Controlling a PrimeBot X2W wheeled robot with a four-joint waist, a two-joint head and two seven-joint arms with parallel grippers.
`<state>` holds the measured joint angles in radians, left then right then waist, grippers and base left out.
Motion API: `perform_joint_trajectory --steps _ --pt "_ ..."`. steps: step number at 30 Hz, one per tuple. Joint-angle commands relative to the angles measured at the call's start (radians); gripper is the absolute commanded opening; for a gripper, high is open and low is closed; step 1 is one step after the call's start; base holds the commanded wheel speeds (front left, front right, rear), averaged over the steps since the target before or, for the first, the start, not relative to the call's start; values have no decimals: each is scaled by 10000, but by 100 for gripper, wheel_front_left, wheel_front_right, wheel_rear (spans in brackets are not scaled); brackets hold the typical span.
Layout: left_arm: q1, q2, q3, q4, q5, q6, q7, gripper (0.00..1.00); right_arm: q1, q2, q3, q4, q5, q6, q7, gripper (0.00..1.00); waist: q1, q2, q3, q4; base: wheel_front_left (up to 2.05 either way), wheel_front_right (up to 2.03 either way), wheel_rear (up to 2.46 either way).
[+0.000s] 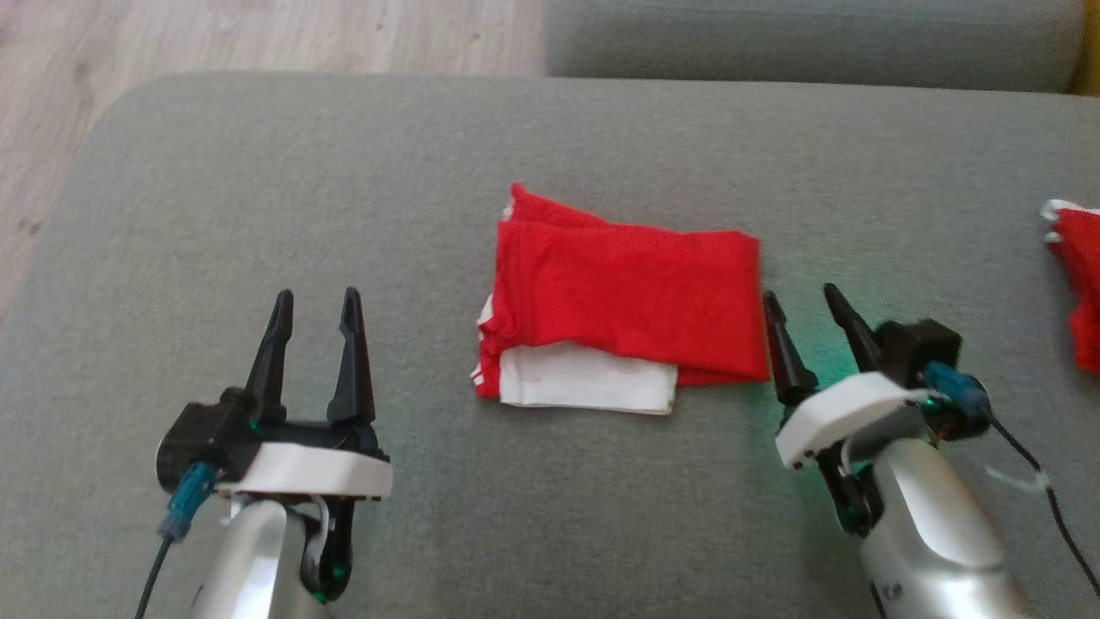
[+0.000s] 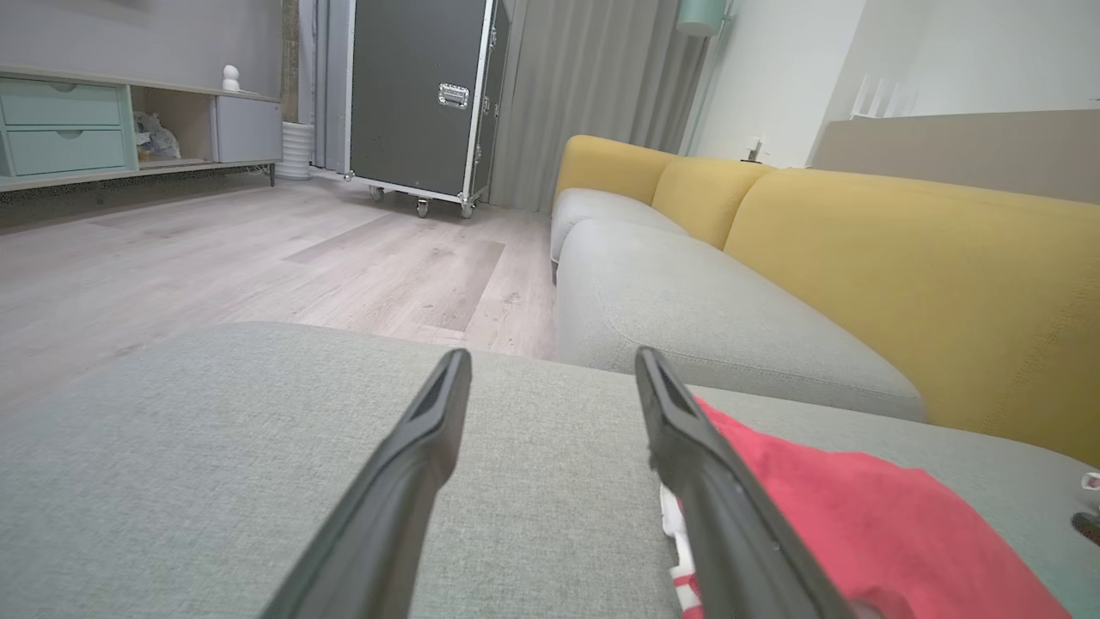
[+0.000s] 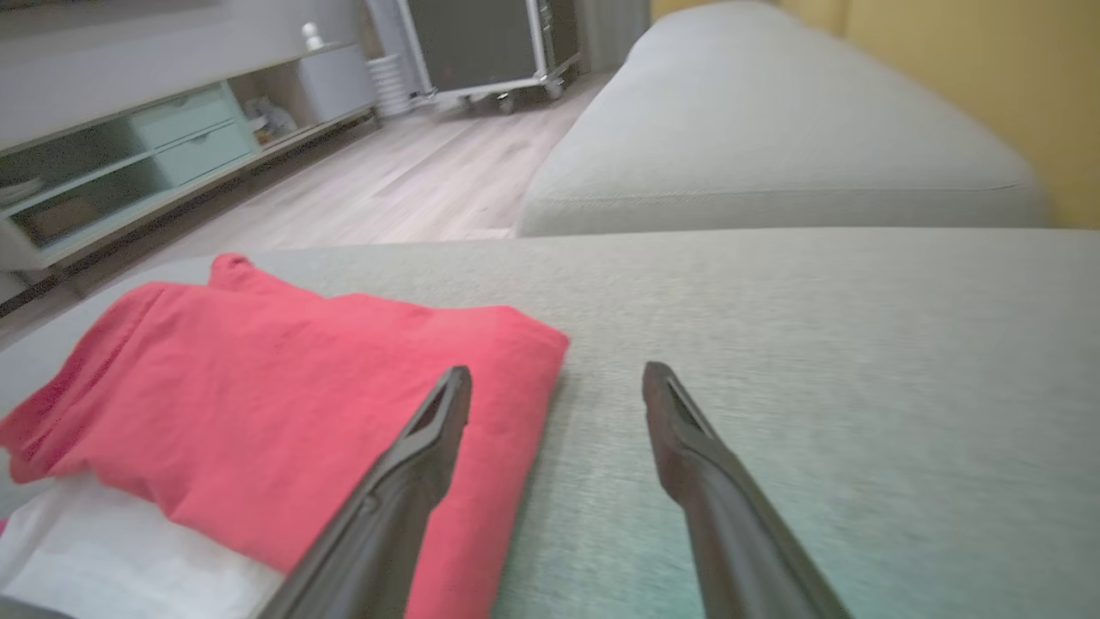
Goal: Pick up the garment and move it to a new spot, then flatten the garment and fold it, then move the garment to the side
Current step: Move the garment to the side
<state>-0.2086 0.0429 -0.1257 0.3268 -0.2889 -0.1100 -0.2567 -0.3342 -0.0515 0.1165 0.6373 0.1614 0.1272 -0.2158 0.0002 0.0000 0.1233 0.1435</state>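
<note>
The garment [image 1: 632, 292] is red with a white part at its near edge and lies folded into a rough rectangle in the middle of the grey cushion [image 1: 258, 189]. My left gripper [image 1: 315, 301] stands open over bare cushion, well left of the garment. My right gripper [image 1: 803, 294] is open just off the garment's right edge, its left finger close beside the cloth. In the right wrist view the garment [image 3: 284, 413] sits at the left, under and beside my right gripper's [image 3: 556, 374] left finger. In the left wrist view the garment [image 2: 859, 524] shows beyond my left gripper's [image 2: 554, 357] right finger.
Another red and white cloth [image 1: 1078, 275] lies at the cushion's right edge. A second grey cushion [image 1: 808, 39] sits behind, with yellow backrests [image 2: 902, 249]. Wooden floor [image 1: 215, 43] lies to the back left. A black wheeled case [image 2: 421, 94] and a low shelf unit [image 2: 103, 129] stand across the room.
</note>
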Motion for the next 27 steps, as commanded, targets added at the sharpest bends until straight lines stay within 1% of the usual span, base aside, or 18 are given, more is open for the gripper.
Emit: perform_joint_trajectory --steps 1,9,12,13,14,18,20,23,25,27 --pt "-520 74 186 -247 9 -24 -51 100 -689 12 444 244 134 35 141 100 -2 0 289 334 0 0 0" --pt "-785 74 -107 -133 -58 -13 -51 100 -1736 12 1040 2619 798 35 722 100 -2 0 504 912 0 0 0" --pt "-810 74 -141 -120 -61 -3 -51 100 -1966 12 1508 3183 1080 35 791 100 -2 0 493 980 0 0 0" --pt "-810 74 -141 -117 -56 4 -51 100 -2038 12 1650 3324 1136 35 756 38 -2 0 481 979 0 0 0" --pt "-803 74 -129 -113 -39 13 -51 100 -2109 12 1782 3445 1127 35 662 0 -2 0 452 957 0 0 0" --pt "-731 74 -83 -148 44 21 -51 100 -2410 12 1947 3789 879 35 104 0 -2 0 293 700 0 0 0" --pt "-693 74 -115 -178 70 12 -51 100 -2586 12 1882 3894 547 35 -126 0 -2 0 197 505 0 0 0" --pt "-617 74 -172 -220 99 26 -51 100 -2800 12 1685 3926 -164 35 -331 0 -2 0 38 121 0 0 0" --pt "-546 74 -215 -266 66 63 -51 100 -2921 -5 1508 3849 -832 35 -395 0 -2 0 -17 -197 0 0 0" --pt "-505 74 -308 -311 28 100 -51 100 -2989 -124 1294 3647 -1379 35 -427 0 -2 0 -33 -506 0 0 0"
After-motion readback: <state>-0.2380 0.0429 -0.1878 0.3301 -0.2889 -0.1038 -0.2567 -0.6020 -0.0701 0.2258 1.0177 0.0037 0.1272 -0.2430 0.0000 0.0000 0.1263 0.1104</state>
